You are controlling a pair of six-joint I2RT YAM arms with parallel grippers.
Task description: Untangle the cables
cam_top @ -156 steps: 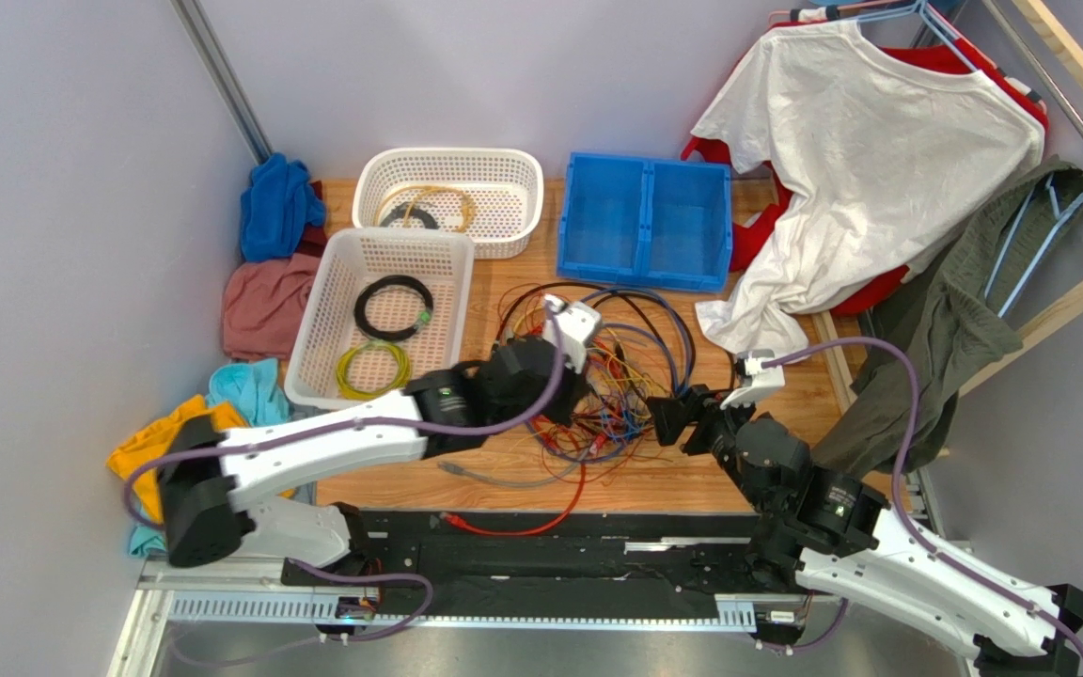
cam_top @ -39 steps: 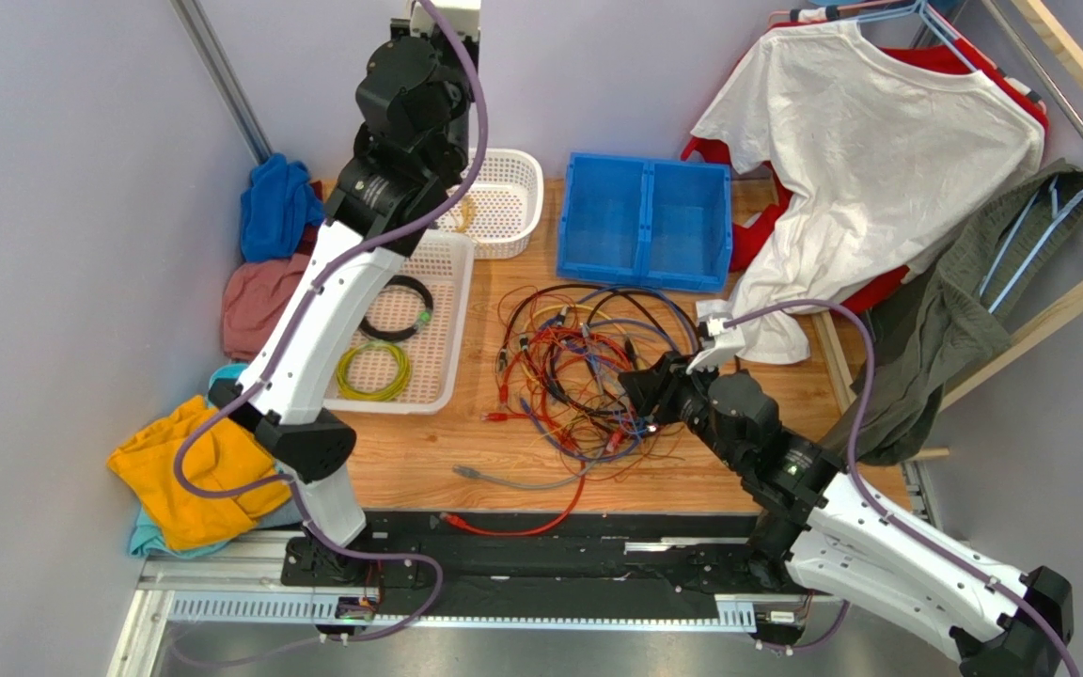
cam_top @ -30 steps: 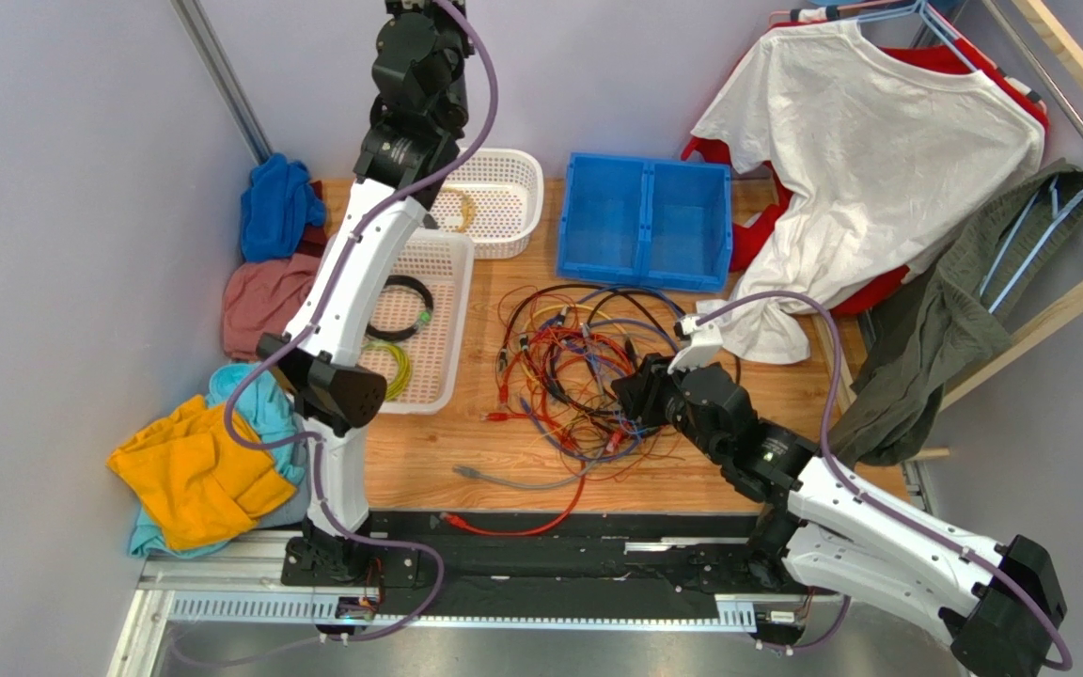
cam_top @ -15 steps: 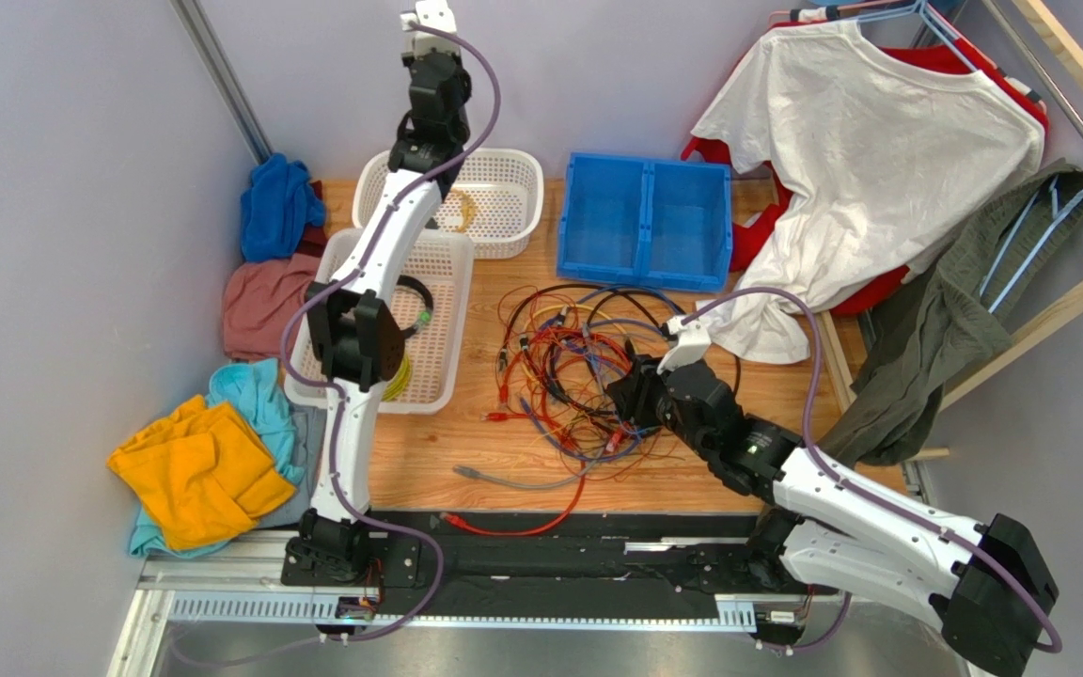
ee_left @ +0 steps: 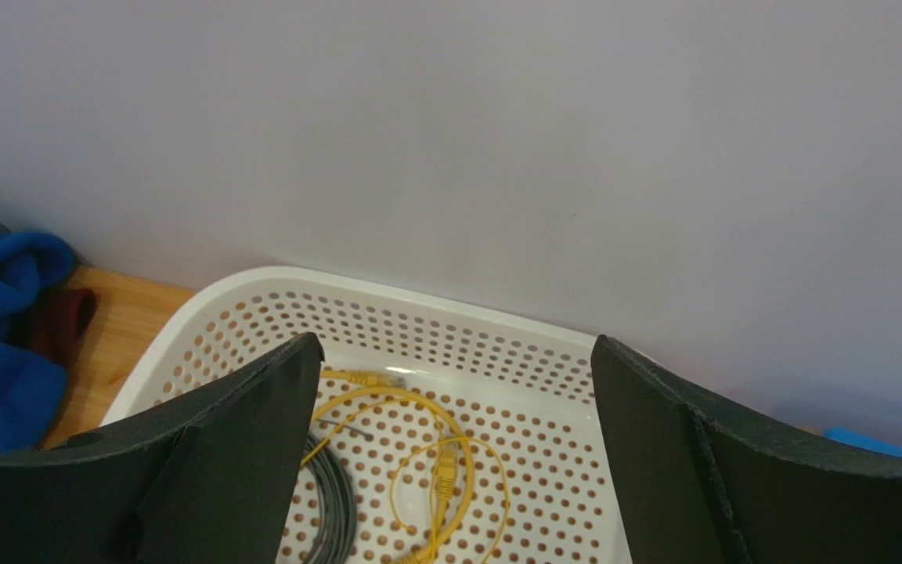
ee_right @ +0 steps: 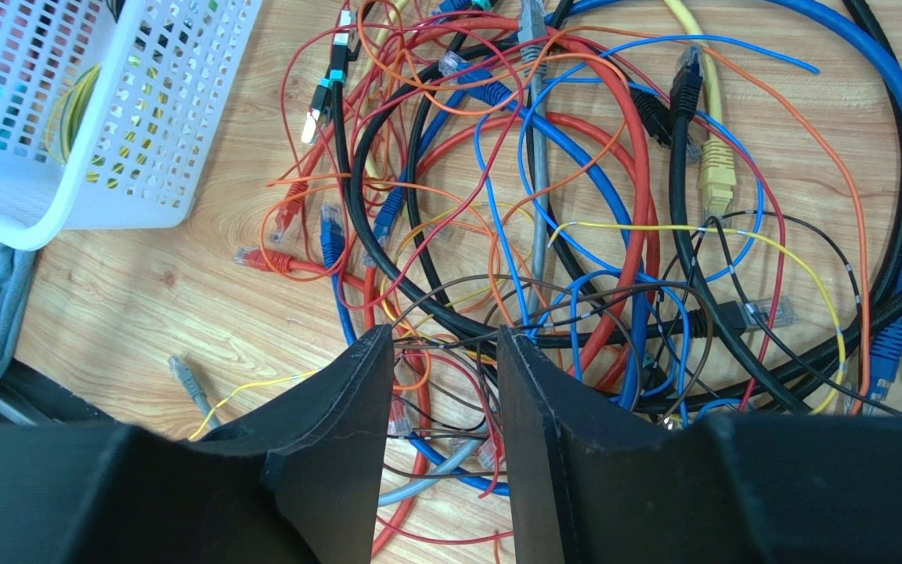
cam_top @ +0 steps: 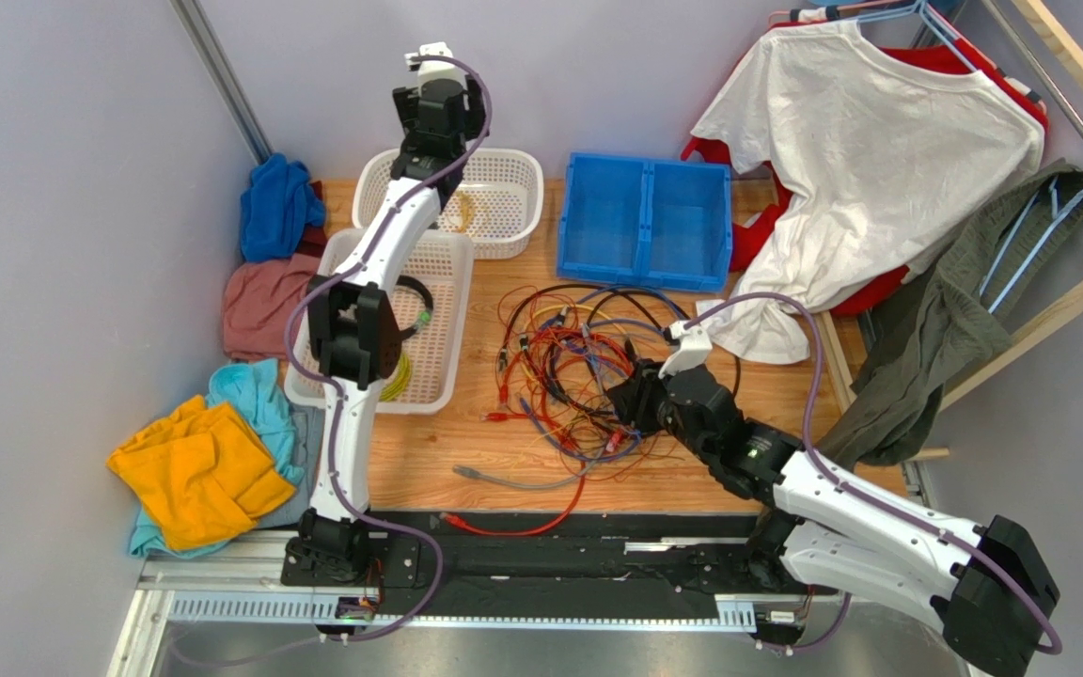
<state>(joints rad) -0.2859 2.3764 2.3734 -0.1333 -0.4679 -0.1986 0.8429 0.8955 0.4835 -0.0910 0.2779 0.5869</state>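
The cables lie as a tangle of red, orange, blue, black and yellow wires on the wooden table. My right gripper sits over the tangle's right side. Its jaws stand apart, with thin dark and red wires running across the gap below them and nothing clamped. My left gripper reaches out over the far white basket by the back wall. It is wide open and empty. Below it in that basket lie a loose yellow cable and a grey coil.
A nearer white basket holds a black coil and a yellow-green coil. A blue bin stands at the back. A grey cable and a red one lie near the front edge. Clothes pile up on the left and hang on the right.
My left arm has risen and moved back from the tangle to above the far basket. The right gripper has stayed over the tangle's right side, shifting only slightly.
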